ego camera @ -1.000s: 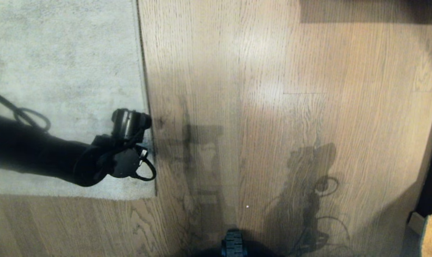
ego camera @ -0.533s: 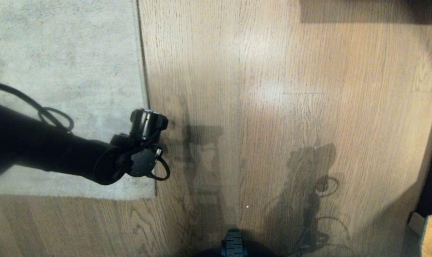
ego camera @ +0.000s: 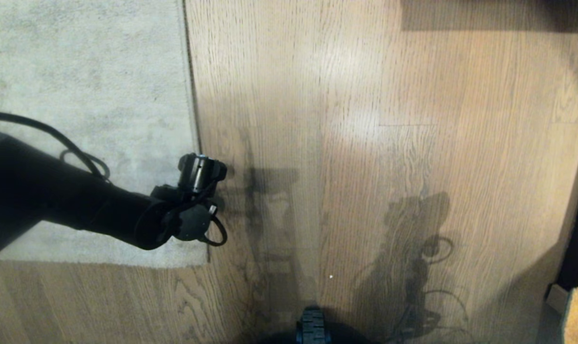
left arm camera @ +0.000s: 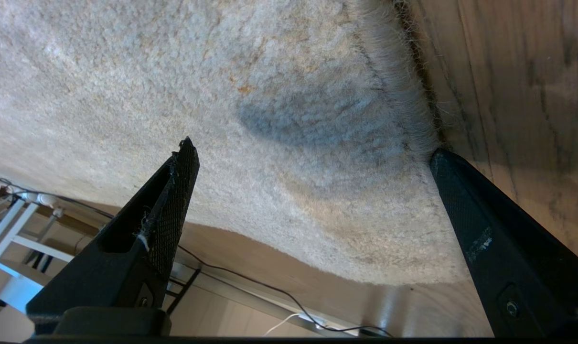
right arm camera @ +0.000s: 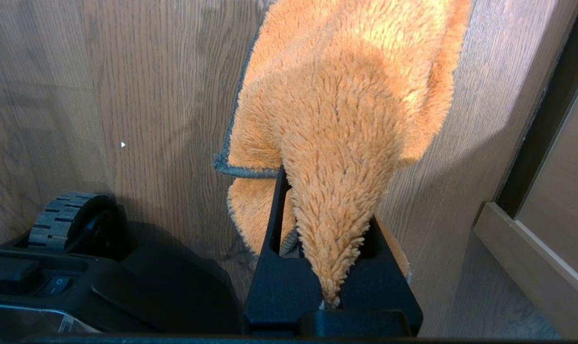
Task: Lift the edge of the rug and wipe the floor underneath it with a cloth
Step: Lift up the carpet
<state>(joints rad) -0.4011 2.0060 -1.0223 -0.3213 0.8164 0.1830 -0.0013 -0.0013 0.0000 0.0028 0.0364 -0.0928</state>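
The left gripper (left arm camera: 313,153) is hanging over the straight bound border of the mottled grey-beige low-pile rug, the rug edge (left arm camera: 408,110), near its square corner. Its two black textured fingers (left arm camera: 174,191) are spread wide with nothing between them: one fingertip is standing over the rug's pile, the other is sitting right at the fringe where the rug is meeting the light brown wood-grain plank floor (ego camera: 365,143). The rug is lying flat beneath this gripper. In the head view the black left arm (ego camera: 79,205) is reaching across the rug from the robot's left side, and its wrist (ego camera: 198,191) is sitting above the border, a little short of the corner.

The right gripper (right arm camera: 325,229) is clamped tight on the small orange-yellow fluffy cloth (right arm camera: 346,110), which is bunching up between its fingers and draping out beyond them, its dark grey edging (right arm camera: 236,167) showing on one side. Below that gripper the floor is running past the robot's black base and ribbed wheel (right arm camera: 64,215).
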